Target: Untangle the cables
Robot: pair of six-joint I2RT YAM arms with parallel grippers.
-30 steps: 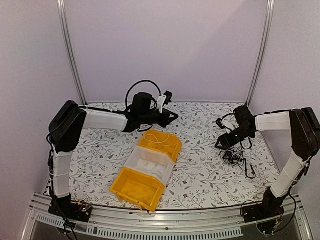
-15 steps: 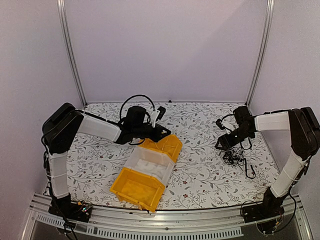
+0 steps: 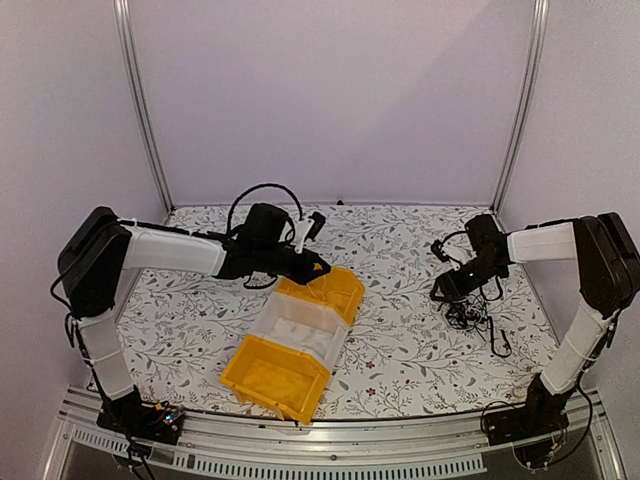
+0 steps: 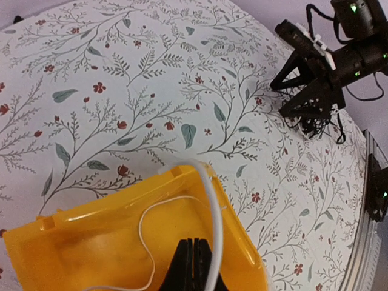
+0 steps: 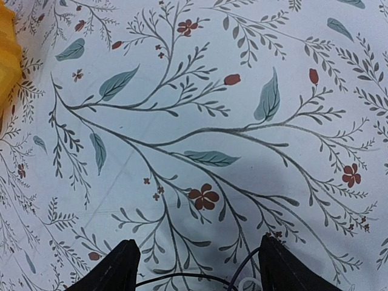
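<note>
Left gripper: my jaws are pressed together, tips in the air above the far yellow bin. A white cable arcs over from the bin's rim and runs down just beside my tips; cannot tell if it's pinched or only passing alongside. A thinner white strand loops on the bin floor to the left of it.

Right gripper: my jaws stand wide apart over the floral tablecloth, clamped on nothing. A thin black wire crosses low between the fingers at the frame's bottom edge.

From the top view, the bunch of black cables lies tangled on the cloth at the right, just beside my right gripper on its near side; one black loop trails off toward the near edge. The bunch is well apart from the bins. The far yellow bin, a clear bin and a near yellow bin sit touching in a diagonal row at the table's middle.
</note>
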